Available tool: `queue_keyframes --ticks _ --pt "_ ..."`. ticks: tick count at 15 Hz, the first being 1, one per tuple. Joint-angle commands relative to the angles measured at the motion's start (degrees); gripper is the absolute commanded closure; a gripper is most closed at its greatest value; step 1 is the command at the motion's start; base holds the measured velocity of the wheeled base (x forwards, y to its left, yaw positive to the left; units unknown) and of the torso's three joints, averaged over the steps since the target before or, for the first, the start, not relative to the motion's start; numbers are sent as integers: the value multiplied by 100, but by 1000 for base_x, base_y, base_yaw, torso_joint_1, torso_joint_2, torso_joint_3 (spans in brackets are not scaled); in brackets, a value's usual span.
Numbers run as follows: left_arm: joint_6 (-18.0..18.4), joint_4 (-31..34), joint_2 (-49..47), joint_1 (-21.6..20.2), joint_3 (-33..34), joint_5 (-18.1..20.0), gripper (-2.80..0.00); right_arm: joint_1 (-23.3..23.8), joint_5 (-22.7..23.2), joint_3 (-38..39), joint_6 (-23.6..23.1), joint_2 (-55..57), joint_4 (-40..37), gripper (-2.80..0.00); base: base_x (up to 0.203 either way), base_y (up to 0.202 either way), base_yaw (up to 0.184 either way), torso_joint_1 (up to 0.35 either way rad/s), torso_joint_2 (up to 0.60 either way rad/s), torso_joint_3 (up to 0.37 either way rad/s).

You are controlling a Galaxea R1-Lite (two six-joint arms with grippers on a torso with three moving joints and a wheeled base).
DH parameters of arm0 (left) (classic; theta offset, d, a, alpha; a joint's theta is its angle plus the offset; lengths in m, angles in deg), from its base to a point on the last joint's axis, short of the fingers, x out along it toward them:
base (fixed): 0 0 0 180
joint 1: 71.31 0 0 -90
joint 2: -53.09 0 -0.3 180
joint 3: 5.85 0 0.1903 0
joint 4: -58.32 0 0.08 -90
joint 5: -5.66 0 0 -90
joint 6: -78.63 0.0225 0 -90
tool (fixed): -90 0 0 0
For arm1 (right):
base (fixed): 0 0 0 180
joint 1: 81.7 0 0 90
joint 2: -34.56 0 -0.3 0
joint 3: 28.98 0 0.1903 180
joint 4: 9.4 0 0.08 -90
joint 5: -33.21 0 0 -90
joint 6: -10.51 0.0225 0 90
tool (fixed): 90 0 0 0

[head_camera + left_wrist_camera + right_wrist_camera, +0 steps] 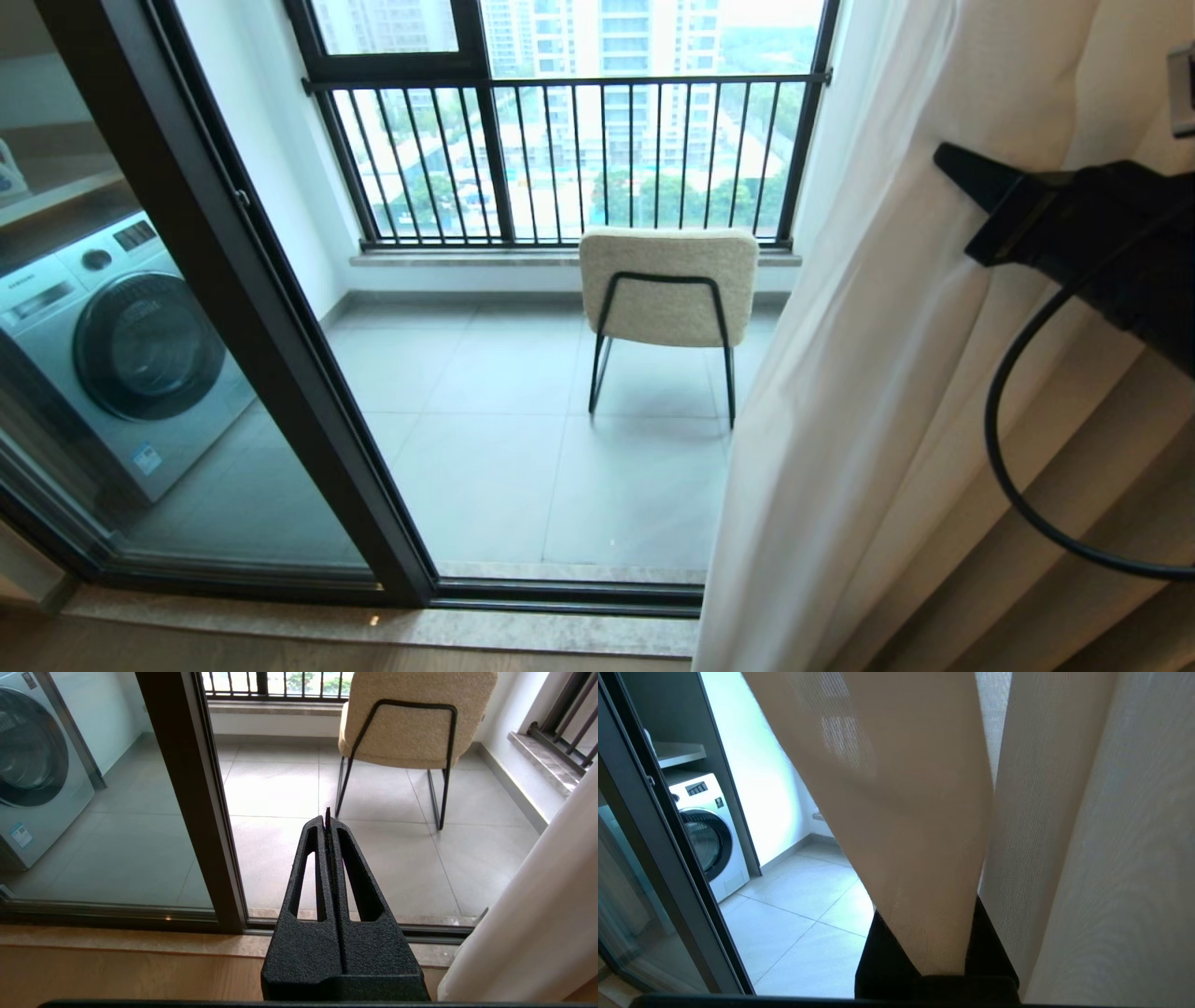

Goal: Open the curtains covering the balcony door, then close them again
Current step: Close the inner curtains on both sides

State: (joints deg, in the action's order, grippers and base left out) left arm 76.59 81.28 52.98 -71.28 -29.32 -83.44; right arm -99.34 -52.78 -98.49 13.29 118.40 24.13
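The right gripper [952, 163] is reaching out at the right side of the head view, its fingers clenched on a fold of the sheer curtain [859, 373]; in the right wrist view the cloth [924, 858] is running straight down between the fingers and hiding them. The curtain is hanging bunched at the right edge of the doorway, just in front of the thicker tan drape [1074, 523] behind it. The balcony door [233, 308], with its black frame and glass, is standing to the left, and the way through is lying uncovered, showing the tiled balcony floor, a cream chair [667, 280], the railing [569, 159] and a washing machine [121, 345] behind the glass.

The left gripper [327, 814] is hanging low and idle in front of the threshold, clenched on nothing.

By this layout, the opening half seems done or nearly done on this side. The closing is yet to come: the cloth would have to be drawn leftward across the doorway. Only one sheer panel is showing, so nothing can be said of the other.
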Motion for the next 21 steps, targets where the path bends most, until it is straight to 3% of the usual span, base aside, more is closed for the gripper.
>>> queue_keyframes --ticks 1,9,21 --pt "-7 -2 2 -2 1 -2 0 -3 4 -9 3 0 32 0 0 0 0 0 0 0" --pt "-7 -2 2 -2 1 -2 0 -3 3 -18 109 -9 50 0 0 12 0 0 0 0" --pt "10 -2 2 6 1 6 0 -6 2 -53 82 -41 67 0 0 191 1 1 2 3"
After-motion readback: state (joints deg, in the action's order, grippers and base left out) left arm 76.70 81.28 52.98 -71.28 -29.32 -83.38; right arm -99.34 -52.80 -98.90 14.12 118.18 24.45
